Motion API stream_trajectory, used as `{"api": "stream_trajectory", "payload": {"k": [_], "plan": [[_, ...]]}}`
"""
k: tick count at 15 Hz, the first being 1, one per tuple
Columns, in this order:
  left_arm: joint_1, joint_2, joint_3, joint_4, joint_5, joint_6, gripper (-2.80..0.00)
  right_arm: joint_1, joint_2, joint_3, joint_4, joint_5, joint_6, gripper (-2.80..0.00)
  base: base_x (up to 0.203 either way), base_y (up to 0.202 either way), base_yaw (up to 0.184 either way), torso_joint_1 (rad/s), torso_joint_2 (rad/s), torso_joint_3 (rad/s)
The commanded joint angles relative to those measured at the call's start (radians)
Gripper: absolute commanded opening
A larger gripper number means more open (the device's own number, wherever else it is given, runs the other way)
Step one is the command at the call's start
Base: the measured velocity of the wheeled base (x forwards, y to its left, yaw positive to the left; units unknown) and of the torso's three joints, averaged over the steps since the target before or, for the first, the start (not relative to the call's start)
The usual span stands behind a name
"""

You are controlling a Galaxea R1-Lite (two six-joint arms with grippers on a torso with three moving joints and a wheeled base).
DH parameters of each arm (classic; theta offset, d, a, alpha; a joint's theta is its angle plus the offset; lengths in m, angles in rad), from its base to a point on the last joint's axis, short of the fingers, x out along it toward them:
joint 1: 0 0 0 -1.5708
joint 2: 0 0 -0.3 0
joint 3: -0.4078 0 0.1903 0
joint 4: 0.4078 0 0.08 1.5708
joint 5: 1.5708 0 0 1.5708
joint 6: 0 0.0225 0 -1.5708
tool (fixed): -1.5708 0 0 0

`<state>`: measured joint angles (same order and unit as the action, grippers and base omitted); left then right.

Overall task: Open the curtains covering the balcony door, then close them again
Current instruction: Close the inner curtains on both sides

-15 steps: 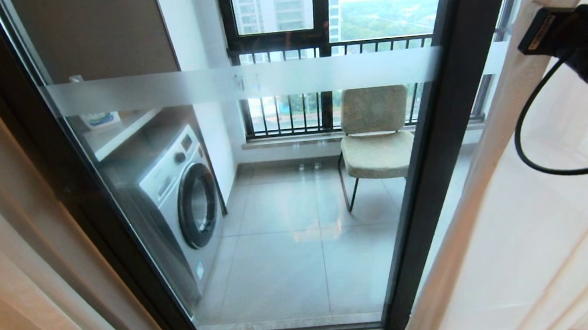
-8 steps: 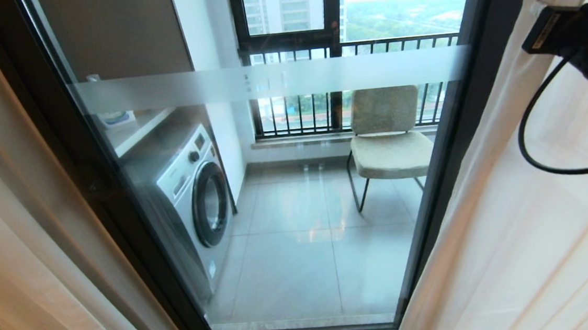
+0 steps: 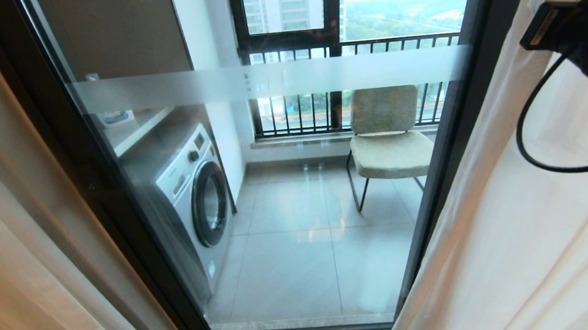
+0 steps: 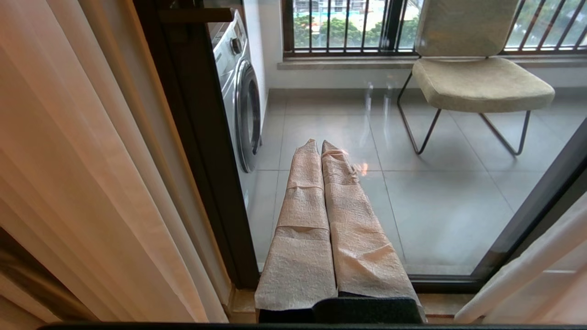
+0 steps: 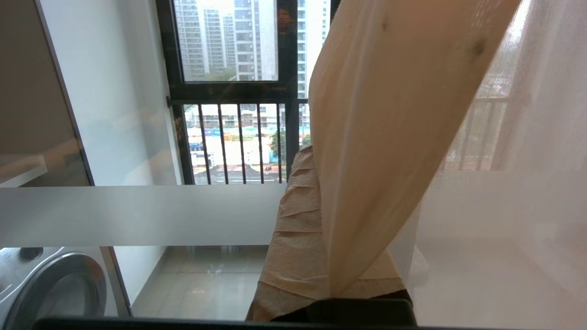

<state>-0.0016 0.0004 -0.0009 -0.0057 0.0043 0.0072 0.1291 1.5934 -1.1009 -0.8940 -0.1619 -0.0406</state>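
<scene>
1. The balcony door [image 3: 275, 187] is seen straight ahead w/ its glass uncovered; the curtains [image 3: 516, 252] are parted to both sides, so the opening half of the task is judged largely done.
2. The right gripper [image 5: 335, 256] is raised at the leading edge of the right-hand panel, near the dark door frame. A fold of the beige curtain edge is seen pinched between its paper-wrapped fingers [image 5: 293, 247], jaws closed on the fabric. Held high presumably so the panel can be dragged along its rail rather than bunched low.
3. The white sheer layer [image 5: 504, 206] hangs just behind the gripped fold, on the glass side; whether it is caught in the grip too cannot be told.
4. The left gripper [image 4: 321, 220] is parked low, pointed at the bottom of the door, fingers pressed together on nothing. It sits beside the left curtain panel [image 4: 82, 160], not touching it.
5. The wrapped pads are prob. there for friction on cloth.
6. Beyond the glass: a washing machine [image 3: 191, 194] at left, a chair [image 3: 386, 136] at right, both on the balcony, irrelevant to the pull.
7. Risk, as judged: thin fabric may slip out of the pinch once drawn back across.
</scene>
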Motion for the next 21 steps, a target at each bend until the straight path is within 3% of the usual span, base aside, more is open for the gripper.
{"api": "stream_trajectory", "payload": {"k": [1, 10, 21], "plan": [[0.0, 0.0, 0.0, 0.0, 0.0, 0.0, -2.8, 0.027, 0.007, -0.006, -0.006, -0.002, -0.027, -2.8, 0.0, 0.0, 0.0, 0.0, 0.0, 0.0], [0.0, 0.0, -0.001, 0.0, 0.0, -0.001, -2.8, 0.27, 0.067, -0.042, -0.008, -0.158, -0.162, -2.8, 0.0, 0.0, 0.0, 0.0, 0.0, 0.0], [0.0, 0.0, 0.001, -0.001, -0.001, -0.001, -2.8, 0.482, 0.263, -0.205, -0.009, -0.166, -0.343, -2.8, 0.0, 0.0, 0.0, 0.0, 0.0, 0.0]]}}
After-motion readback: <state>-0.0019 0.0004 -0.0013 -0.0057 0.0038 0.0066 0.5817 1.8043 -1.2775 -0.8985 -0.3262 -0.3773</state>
